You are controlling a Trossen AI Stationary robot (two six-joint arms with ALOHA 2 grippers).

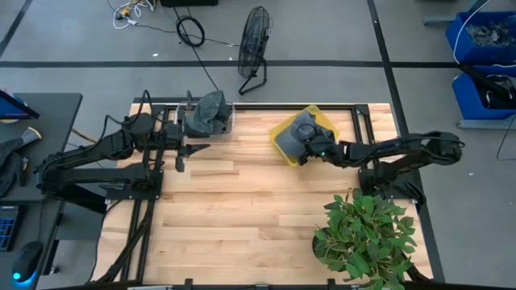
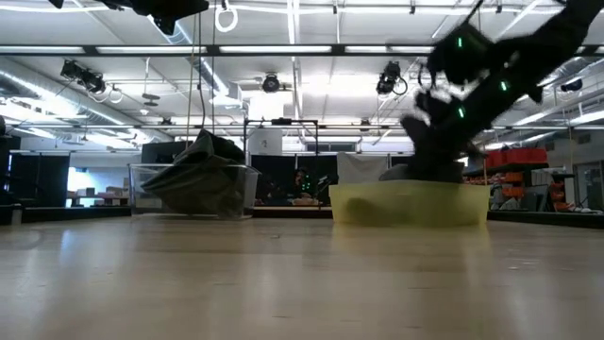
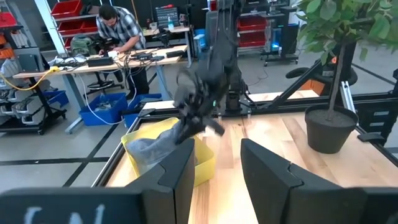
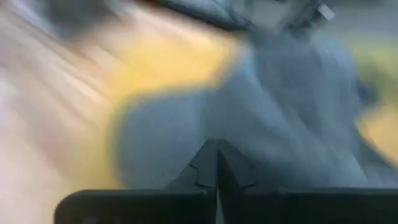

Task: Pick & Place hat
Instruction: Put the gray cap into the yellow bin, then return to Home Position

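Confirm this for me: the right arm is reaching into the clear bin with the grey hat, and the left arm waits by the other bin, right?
Not quite. The right gripper is at the yellow bin, on the grey hat, as the high view shows. The left gripper does wait by the other bin, the clear bin.

Worktop [image 2: 283, 283]: pale wood, filling the lower half of the low view. Clear bin [image 2: 193, 194]: far left of centre, holding a crumpled dark grey hat [image 2: 203, 170] rising above its rim. Yellow bin [image 2: 411, 205]: right of centre, well apart from the clear bin. Right end effector [image 2: 439, 142]: dark, green lights on the arm, reaching down over the yellow bin (fingers closed). Left arm [image 2: 160, 9]: only a dark part at the top edge. Background: ceiling lights, shelving.
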